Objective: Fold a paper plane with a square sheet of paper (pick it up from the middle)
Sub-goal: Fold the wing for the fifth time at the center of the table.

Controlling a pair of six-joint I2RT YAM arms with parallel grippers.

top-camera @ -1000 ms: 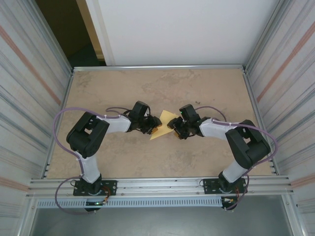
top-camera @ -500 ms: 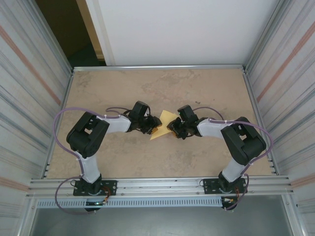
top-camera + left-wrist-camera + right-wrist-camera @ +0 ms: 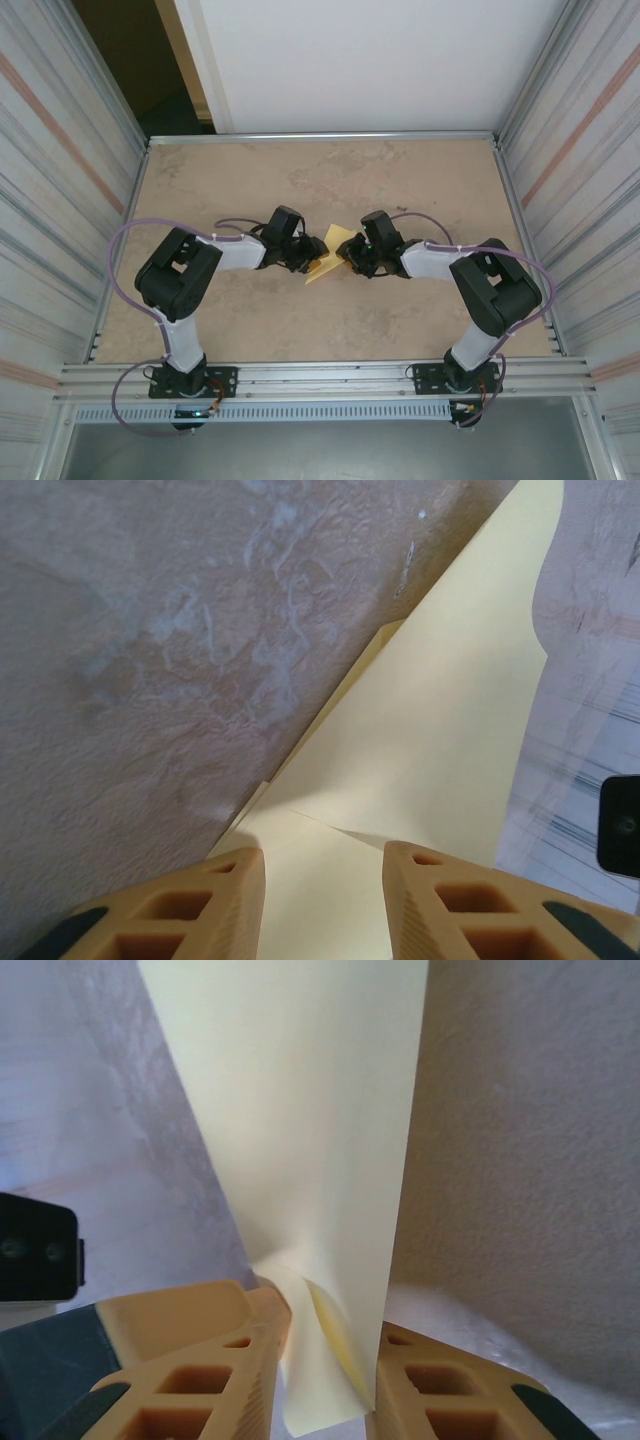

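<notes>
Tabletop (image 3: 420, 320); paper (image 3: 320, 1140) between right fingers (image 3: 190, 1360) (crumpled)

Black-and-white arms (image 3: 178, 272), purple cables (image 3: 140, 224), tan jaws.

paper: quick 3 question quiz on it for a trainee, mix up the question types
1. True or false: the paper is a flat, unfolded square.
2. Which claw has the paper bunched up between its fingers?
3. Fill in: in the left wrist view, the left claw has its jaws ___ (apart / touching), with paper between them.

Key: 1 false; 2 the right claw; 3 apart.
</notes>
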